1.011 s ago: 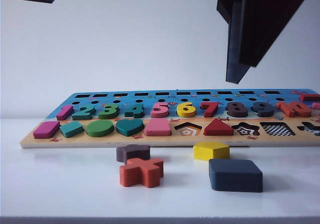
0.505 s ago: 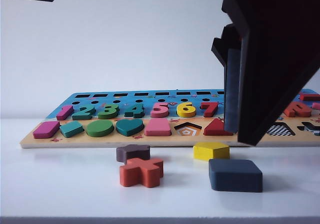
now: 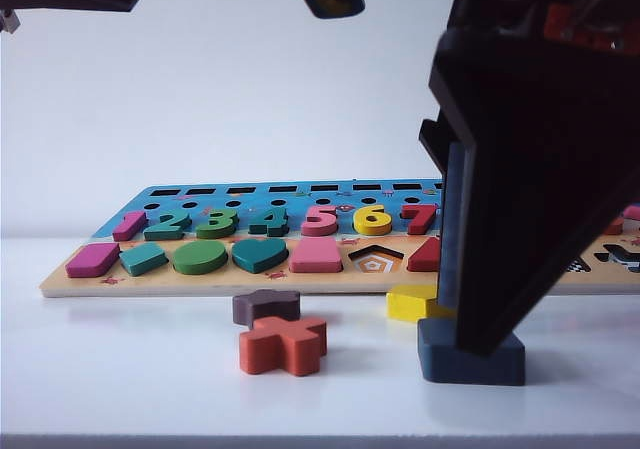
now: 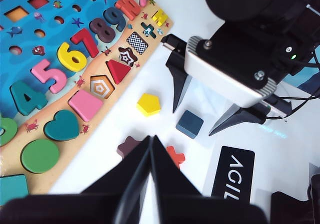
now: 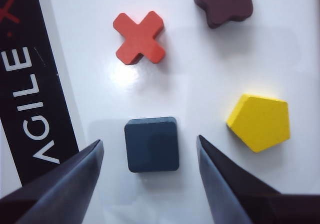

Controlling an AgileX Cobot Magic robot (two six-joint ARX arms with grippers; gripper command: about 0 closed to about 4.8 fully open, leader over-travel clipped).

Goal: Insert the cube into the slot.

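- Low on the right of the exterior view, the cube (image 3: 470,361) lies flat on the white table (image 3: 130,369), with the right gripper (image 5: 150,151) just above it, fingers spread wide to either side and not touching it.
- Along the lower middle of the left wrist view, the left gripper (image 4: 150,146) hangs above the table, its fingertips pressed together on nothing.
- Behind the right arm in the exterior view, the slot (image 4: 136,43) sits empty in the puzzle board (image 3: 60,284), checkered base showing in the left wrist view.
- Near the cube lie a yellow pentagon (image 5: 259,122), a red cross (image 5: 139,37) and a brown star block (image 5: 223,3).

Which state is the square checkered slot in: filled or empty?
Empty. The left wrist view shows the slot with its checkered base bare, while the cube lies flat on the table between the right gripper's open jaws.
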